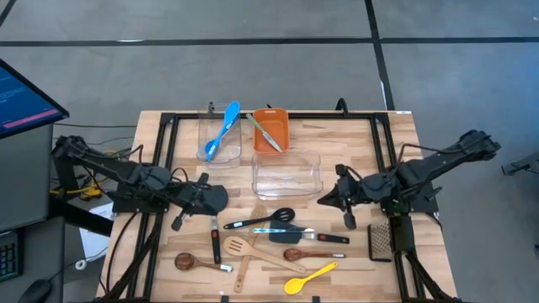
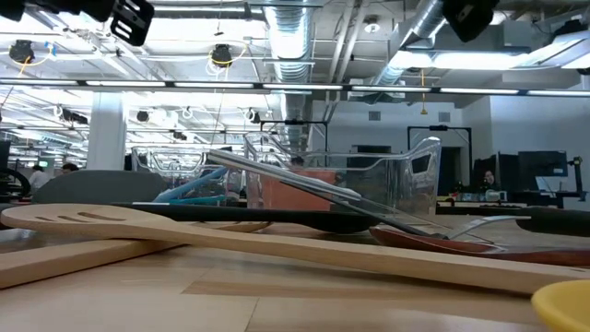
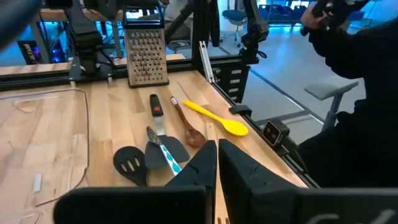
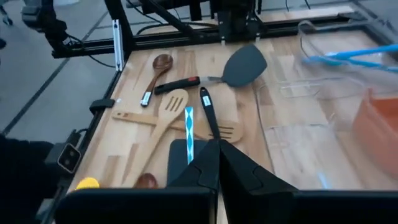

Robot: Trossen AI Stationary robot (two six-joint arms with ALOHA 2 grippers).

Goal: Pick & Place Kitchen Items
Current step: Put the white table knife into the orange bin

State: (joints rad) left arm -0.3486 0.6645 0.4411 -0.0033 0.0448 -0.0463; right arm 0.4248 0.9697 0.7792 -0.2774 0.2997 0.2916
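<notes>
The high view looks down at an angle on the whole table [image 1: 354, 135]. The low view sits at tabletop level, very near a wooden slotted spatula [image 2: 230, 235]. Both wrist views face inward, sharing the yellow spoon [image 3: 214, 117].

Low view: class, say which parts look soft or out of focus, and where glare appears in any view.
Low view: the near wooden spatula and yellow spoon are blurred, and ceiling lights flare. Right wrist view: the clear tub shows pale reflections. High view: even light, soft shadows.
</notes>
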